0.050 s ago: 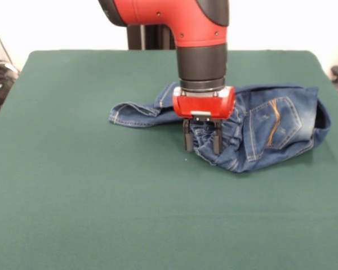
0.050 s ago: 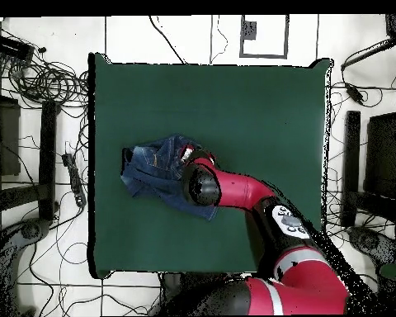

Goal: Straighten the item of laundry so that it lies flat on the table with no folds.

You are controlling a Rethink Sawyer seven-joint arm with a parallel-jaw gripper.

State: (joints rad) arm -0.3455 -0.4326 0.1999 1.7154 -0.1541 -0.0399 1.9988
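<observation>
One pair of blue denim jeans [image 1: 270,126] lies crumpled on the green table [image 1: 90,197], bunched and folded over itself, with one back pocket and its orange stitching facing up and one leg trailing out to the side. In the overhead view the jeans [image 2: 152,169] sit toward one side edge of the table [image 2: 259,107]. One red and black arm reaches down over them; its gripper [image 1: 203,140] has two dark fingers [image 1: 187,138] open around a fold of denim at the waistband.
</observation>
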